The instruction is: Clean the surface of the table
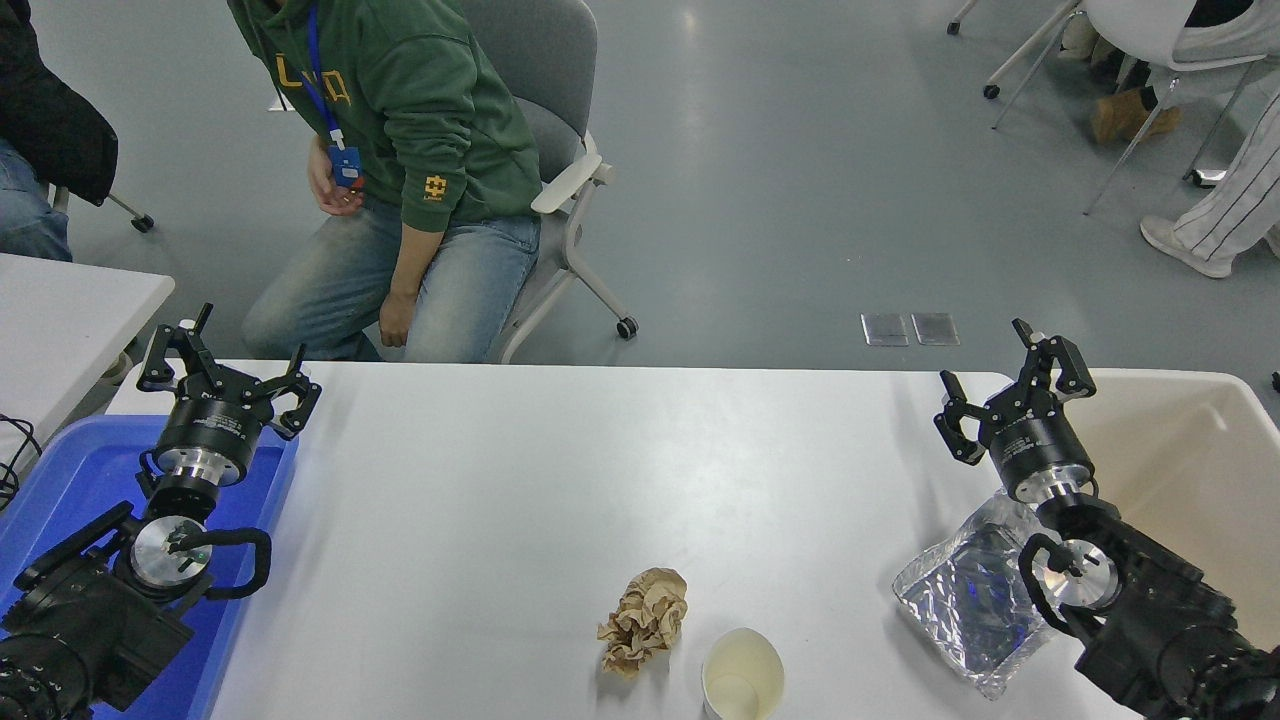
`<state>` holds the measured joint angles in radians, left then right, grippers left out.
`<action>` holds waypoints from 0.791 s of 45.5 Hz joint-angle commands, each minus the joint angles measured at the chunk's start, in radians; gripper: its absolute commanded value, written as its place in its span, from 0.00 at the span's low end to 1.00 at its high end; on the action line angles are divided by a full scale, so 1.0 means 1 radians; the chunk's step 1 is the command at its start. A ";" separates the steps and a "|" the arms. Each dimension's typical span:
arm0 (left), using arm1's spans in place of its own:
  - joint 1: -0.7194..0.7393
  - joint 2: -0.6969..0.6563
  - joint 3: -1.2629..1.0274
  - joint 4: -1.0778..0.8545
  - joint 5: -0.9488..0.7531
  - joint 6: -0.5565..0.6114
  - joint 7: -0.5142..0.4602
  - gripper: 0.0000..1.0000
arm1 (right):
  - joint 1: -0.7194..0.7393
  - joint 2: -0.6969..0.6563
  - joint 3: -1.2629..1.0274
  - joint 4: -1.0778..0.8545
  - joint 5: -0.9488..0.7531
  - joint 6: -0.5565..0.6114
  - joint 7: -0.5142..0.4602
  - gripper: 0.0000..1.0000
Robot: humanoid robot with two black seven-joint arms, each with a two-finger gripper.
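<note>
The desk surface (520,480), a wide, plain white matte top with rounded corners, fills the middle of your view and carries three bits of litter along its near edge. Starting at your left, the left tool (228,372) hangs parked over the blue plastic tray (60,470), fingers spread and holding nothing. Moving right you meet the crumpled brown paper wad (645,622), then just beside it the pale paper cup (742,676), mouth up. Further right lies the crinkled silvery foil bag (962,592), partly under the right arm. The right tool (1010,388) is likewise spread and empty, beside the cream plastic bin (1185,450). The bag lies nearest your right arm, just behind that tool, so I'd draw back for it.
</note>
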<state>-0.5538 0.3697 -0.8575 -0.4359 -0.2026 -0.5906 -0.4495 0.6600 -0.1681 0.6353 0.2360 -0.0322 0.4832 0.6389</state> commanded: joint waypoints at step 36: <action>0.000 -0.003 0.000 0.000 0.000 0.002 -0.021 1.00 | 0.013 -0.016 -0.008 -0.001 -0.018 0.000 0.120 0.98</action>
<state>-0.5532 0.3669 -0.8575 -0.4356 -0.2024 -0.5892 -0.4701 0.6730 -0.1765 0.6420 0.2321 -0.0332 0.4825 0.6862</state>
